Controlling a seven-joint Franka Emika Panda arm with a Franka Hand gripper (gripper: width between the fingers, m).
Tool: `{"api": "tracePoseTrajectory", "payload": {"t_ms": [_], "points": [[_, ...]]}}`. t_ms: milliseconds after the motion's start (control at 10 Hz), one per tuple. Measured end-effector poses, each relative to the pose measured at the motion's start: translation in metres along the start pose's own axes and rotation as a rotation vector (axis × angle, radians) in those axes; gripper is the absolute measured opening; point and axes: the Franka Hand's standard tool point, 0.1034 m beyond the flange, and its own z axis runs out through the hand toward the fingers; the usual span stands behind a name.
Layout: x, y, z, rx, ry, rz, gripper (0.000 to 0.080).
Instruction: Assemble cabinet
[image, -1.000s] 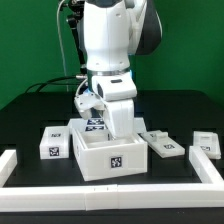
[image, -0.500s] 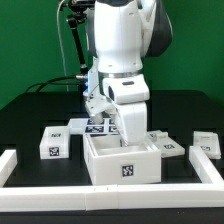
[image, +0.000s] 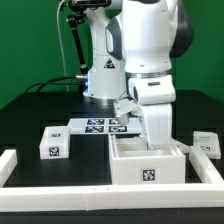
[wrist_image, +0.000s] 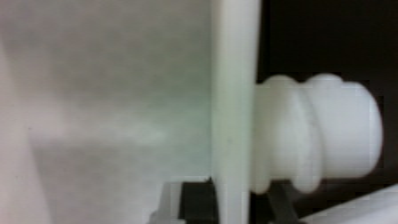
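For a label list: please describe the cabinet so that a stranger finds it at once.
Look at the black table, just behind the long white front rail, toward the exterior view's right. The cabinet is the large white box under the arm, open on top, one tag on its front; the neighbouring white blocks are much smaller.

End effector (image: 160, 135) fingertips hidden behind cabinet (image: 148, 168) wall; grip unreadable. Wrist view blurred. Arm (image: 150, 40) cropped at exterior view's top.
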Motion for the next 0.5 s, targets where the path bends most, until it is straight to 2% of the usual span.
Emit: {"api": "tracePoseTrajectory", "payload": {"t_ms": [200,500], "points": [[0.013,0.003,0.001,-0.006,0.005,-0.018,0.0035],[0.015,0.015,0.001,-0.01,0.007,-0.031,0.0035]]}}
